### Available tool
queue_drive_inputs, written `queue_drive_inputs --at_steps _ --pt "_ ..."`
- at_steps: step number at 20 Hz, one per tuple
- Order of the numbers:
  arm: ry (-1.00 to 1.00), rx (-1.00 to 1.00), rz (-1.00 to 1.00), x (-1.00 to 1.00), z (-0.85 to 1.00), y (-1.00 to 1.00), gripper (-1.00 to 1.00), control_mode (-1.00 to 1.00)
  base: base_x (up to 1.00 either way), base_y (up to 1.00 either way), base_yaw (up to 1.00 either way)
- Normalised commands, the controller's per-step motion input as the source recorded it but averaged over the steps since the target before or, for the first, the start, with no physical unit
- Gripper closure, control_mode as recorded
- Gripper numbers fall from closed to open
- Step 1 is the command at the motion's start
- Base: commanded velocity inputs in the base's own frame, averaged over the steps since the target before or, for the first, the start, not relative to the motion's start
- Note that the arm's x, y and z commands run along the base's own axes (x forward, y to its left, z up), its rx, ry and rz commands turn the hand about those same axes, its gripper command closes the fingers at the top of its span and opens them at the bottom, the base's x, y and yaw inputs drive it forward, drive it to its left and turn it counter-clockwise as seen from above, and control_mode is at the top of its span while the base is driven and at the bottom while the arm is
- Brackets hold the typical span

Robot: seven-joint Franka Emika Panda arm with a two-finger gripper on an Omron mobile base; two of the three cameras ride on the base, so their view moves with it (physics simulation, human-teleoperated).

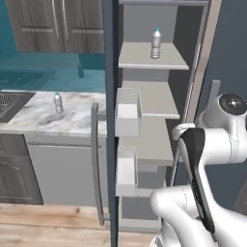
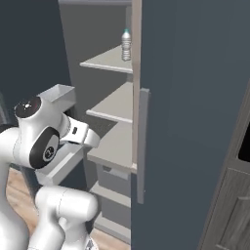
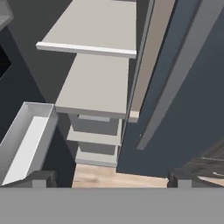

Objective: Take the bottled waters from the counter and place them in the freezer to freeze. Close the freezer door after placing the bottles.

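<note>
While the freezer door [image 1: 110, 120] stands open edge-on, the gripper [image 3: 109, 179] hangs in front of the freezer [image 2: 105, 146] with its two dark fingertips [image 3: 37, 178] spread wide apart and nothing between them. Beyond the fingertips, in the hand view, lie two pale shelves [image 3: 94, 85] stacked one past the other, and lower drawers sit nearer the tips above a strip of wooden floor [image 3: 113, 175]. Off to the left of the left fingertip is a white door bin [image 3: 24, 140]; off to the right of the right one runs a long grey bar handle [image 3: 175, 78] on the adjoining dark panel. One bottled water [image 1: 156, 43] stands upright on an upper freezer shelf, well above the hand. The other bottled water [image 1: 58, 102] stands on the counter [image 1: 72, 118], far to the left beyond the open door, near the dark sink [image 1: 12, 103].
</note>
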Motion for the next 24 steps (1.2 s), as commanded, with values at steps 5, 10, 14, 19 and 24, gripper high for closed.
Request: queue_drive_inputs --at_steps 5,10,14,19,24 --pt "0.0 0.0 0.0 0.0 0.0 0.0 -1.0 1.0 -0.6 0.06 0.0" --pt "0.0 0.0 0.0 0.0 0.0 0.0 -1.0 1.0 -0.53 0.34 0.0" --pt "0.0 0.0 0.0 0.0 0.0 0.0 -1.0 1.0 -0.53 0.49 0.0" --pt "0.0 0.0 0.0 0.0 0.0 0.0 -1.0 1.0 -0.39 0.72 0.0" --pt "0.0 0.0 0.0 0.0 0.0 0.0 -1.0 1.0 -0.01 1.0 -0.01"
